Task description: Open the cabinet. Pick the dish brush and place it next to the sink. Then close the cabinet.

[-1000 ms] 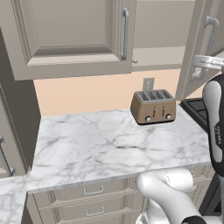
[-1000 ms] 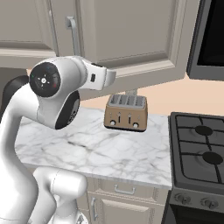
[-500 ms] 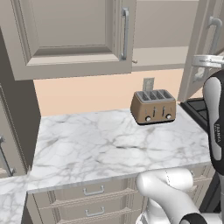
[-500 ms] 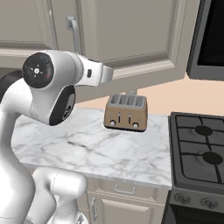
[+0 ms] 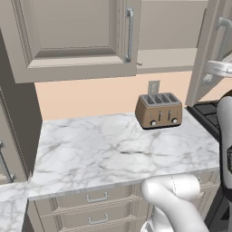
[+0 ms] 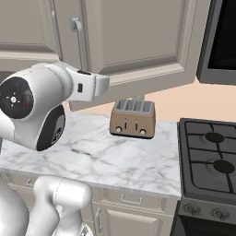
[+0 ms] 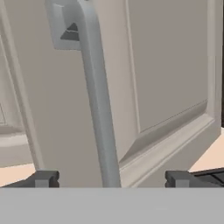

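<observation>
Released a moment ago, your gripper [image 7: 107, 178] now stands wide open, its fingertips [image 7: 42, 178] flanking the silver bar handle [image 7: 97, 92] of the cabinet [image 6: 133, 41] door swung ajar above the toaster [image 6: 133, 119], holding nothing.

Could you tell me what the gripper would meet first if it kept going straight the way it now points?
Most likely the silver bar handle of the cabinet door. In the hand view the gripper has its jaws open on either side of it. How near it is cannot be told.
</observation>
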### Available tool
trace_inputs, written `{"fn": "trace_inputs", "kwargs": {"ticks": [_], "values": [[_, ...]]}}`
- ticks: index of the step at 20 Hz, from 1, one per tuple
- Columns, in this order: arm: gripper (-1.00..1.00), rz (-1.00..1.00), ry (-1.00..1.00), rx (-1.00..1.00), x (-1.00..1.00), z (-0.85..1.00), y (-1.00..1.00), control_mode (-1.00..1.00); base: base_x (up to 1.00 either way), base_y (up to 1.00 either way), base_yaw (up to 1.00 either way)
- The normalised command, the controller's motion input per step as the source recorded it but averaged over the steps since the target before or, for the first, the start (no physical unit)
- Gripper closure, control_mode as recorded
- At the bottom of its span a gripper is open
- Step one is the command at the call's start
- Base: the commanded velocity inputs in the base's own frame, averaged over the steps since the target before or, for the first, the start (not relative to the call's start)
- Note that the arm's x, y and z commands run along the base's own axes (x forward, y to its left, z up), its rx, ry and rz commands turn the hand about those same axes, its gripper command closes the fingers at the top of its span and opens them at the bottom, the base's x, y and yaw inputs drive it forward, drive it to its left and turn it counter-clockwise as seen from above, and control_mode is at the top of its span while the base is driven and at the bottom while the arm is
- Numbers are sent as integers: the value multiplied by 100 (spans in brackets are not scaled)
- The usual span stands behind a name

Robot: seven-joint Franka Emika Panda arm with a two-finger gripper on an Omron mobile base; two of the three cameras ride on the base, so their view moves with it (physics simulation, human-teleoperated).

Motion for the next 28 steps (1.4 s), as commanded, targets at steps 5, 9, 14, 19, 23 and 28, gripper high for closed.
{"fn": "trace_inputs", "kwargs": {"ticks": [5,9,14,19,23,28], "values": [[-100,0,-9,-2,-55,30,41,-100,0,0,0],[-100,0,-3,-4,-52,40,43,-100,0,0,0],[-100,0,1,-8,-41,35,37,-100,0,0,0],[-100,0,15,-16,-7,18,49,-100,0,0,0],[-100,0,28,-22,0,2,44,-100,0,0,0],[-100,0,30,-25,0,-2,28,-100,0,0,0]]}}
